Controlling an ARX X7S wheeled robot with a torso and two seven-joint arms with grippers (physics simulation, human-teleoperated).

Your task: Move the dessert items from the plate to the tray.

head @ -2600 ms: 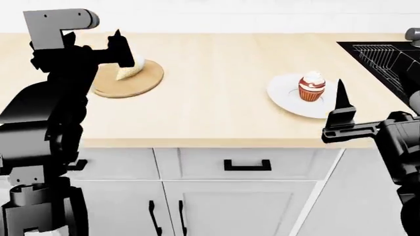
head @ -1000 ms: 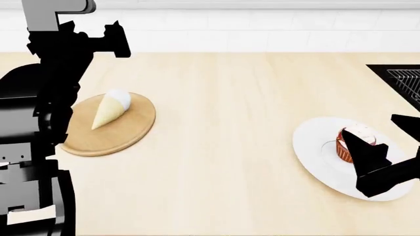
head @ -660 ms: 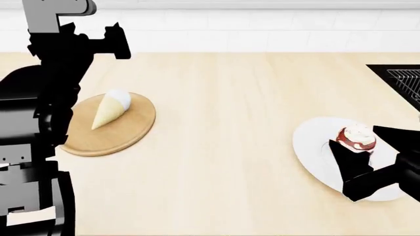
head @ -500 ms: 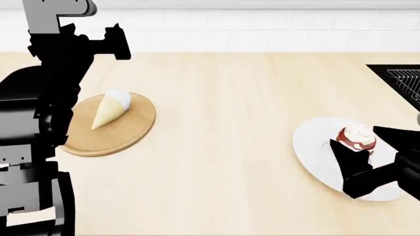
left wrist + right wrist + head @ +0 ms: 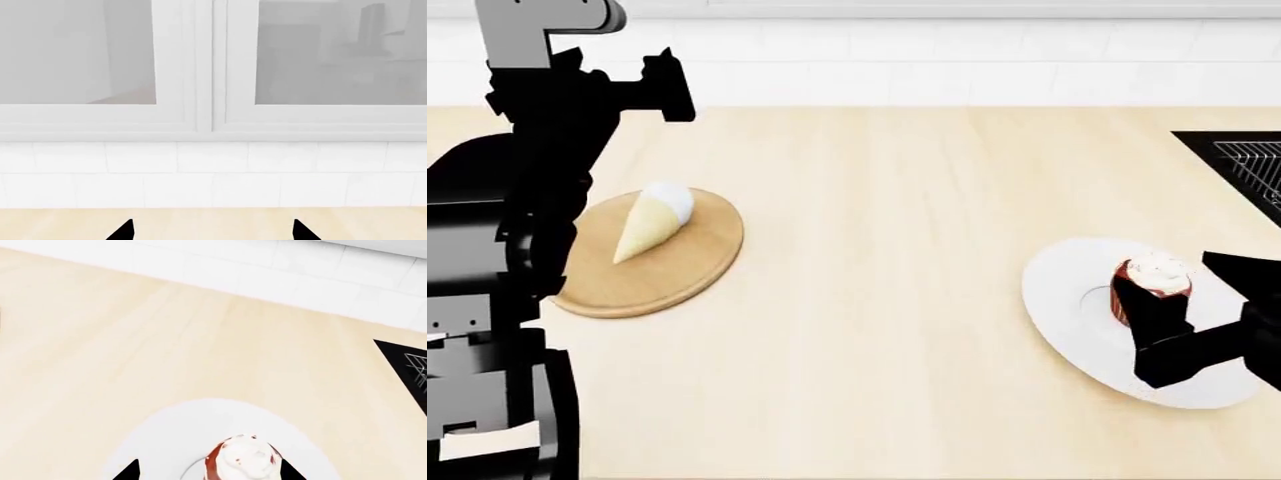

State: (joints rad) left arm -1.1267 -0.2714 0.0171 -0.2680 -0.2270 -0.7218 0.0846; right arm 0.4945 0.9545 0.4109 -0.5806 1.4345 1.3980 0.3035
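Observation:
The cupcake (image 5: 1154,278) stands on the white plate (image 5: 1068,305), right of centre on the counter. My right gripper (image 5: 1169,280) is open around it, one finger on the left side and one on the right side. In the right wrist view the cupcake (image 5: 243,464) sits between the spread fingertips of that gripper (image 5: 208,473), above the plate (image 5: 167,440). The ice-cream cone (image 5: 651,222) lies on a round tan wooden disc (image 5: 681,275) at the left. My left gripper (image 5: 667,72) hangs raised behind the disc, open and empty (image 5: 212,233). The tray is that wooden disc.
A black sink with a wire rack (image 5: 1248,165) cuts into the counter at the far right, also in the right wrist view as the sink (image 5: 407,367). A white tiled wall (image 5: 213,175) and glass-fronted wall cabinets stand behind the counter. My left arm's dark bulk fills the left edge.
The head view has closed in on the counter. My left gripper stayed raised and empty. My right gripper came in around the cupcake and shifted slightly right in the last half second.

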